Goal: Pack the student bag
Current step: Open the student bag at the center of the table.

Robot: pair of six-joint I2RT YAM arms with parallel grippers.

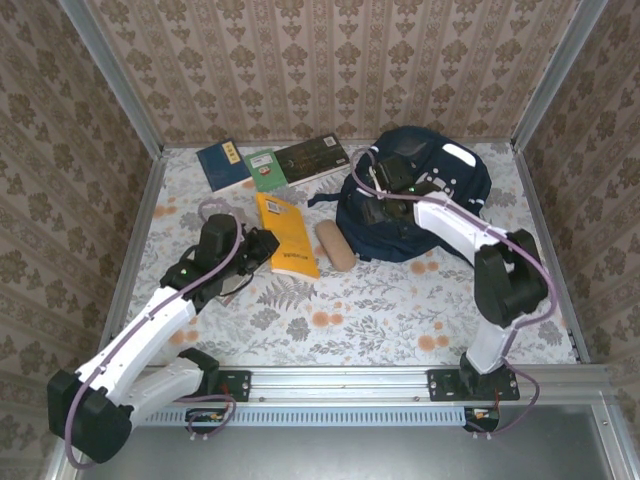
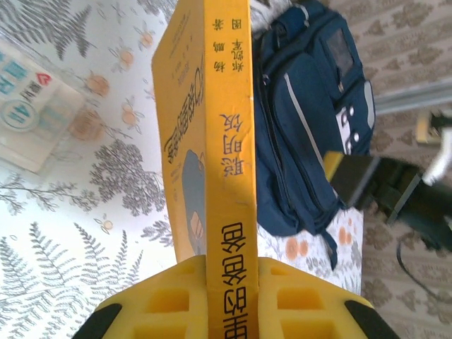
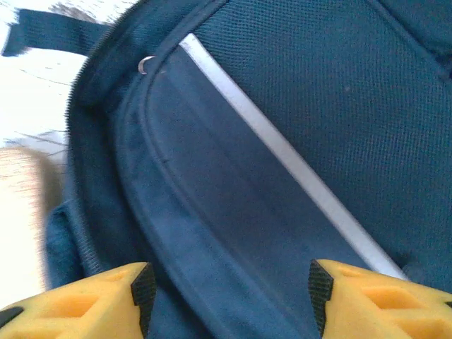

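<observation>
Top external shows the big navy-blue cloth student bag (image 1: 400,245) on the flowery tabletop (image 1: 350,320), far right. Left pincer (image 2: 232,296) squeezes a thin yellow book (image 2: 229,141). Right pincer (image 3: 227,282) hangs open over the bag. Packing looks barely begun: three flat books (image 1: 265,168) lie outside.

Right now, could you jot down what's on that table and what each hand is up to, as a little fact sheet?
Left hand: shut on the spine of the yellow book
Right hand: open over the student bag, holding nothing
Student bag: navy, at the far right of the table
Tan pouch: lying between the yellow book and the bag
Far edge: blue book, green book, dark book, side by side
</observation>
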